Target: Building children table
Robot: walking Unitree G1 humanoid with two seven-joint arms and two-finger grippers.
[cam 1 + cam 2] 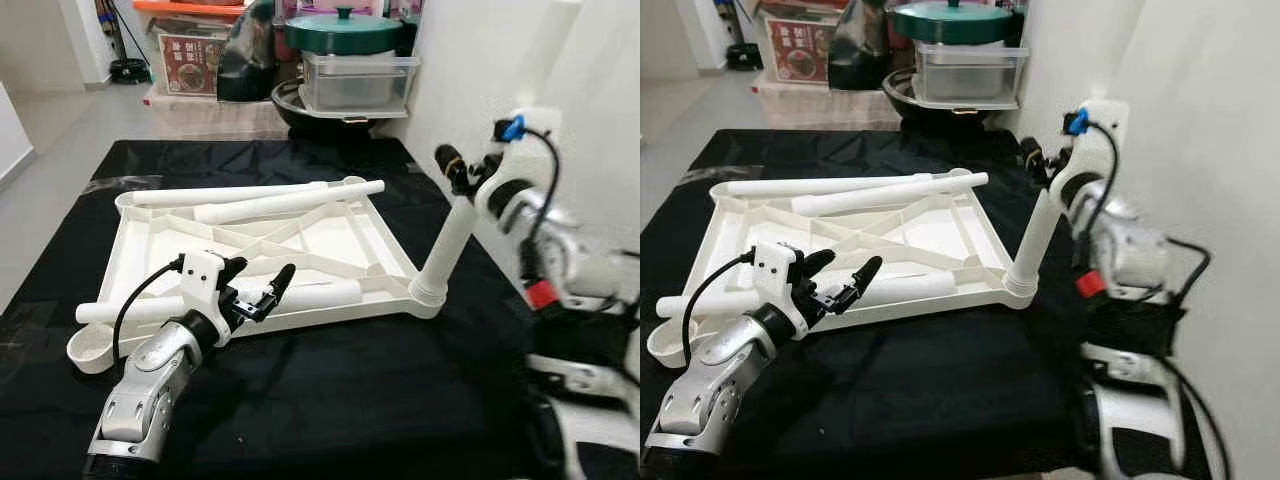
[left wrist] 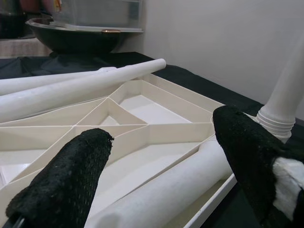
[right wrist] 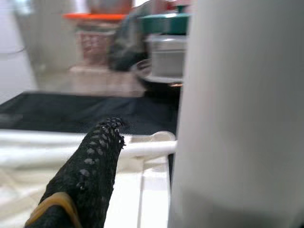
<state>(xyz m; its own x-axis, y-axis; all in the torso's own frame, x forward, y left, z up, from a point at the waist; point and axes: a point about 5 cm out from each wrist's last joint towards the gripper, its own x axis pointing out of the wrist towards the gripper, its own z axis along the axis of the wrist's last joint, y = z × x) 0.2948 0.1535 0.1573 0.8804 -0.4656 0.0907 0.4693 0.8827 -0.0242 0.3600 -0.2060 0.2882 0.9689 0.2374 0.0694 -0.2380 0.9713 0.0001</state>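
Tabletop (image 1: 300,240), white ribbed plastic, lies upside down on the black desk (image 1: 330,400), three loose legs (image 1: 290,203) resting in it; likely light, stiff, slick, best held mid-shaft. Right gripper (image 1: 470,178) is open at the upright corner leg (image 1: 447,247). Left gripper (image 1: 258,283) hovers, jaws apart and empty, over the nearest leg.

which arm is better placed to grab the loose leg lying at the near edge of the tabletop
Left. The left claw hangs open right over the loose leg in the upturned tabletop. The right claw is busy on the upright leg at the corner.
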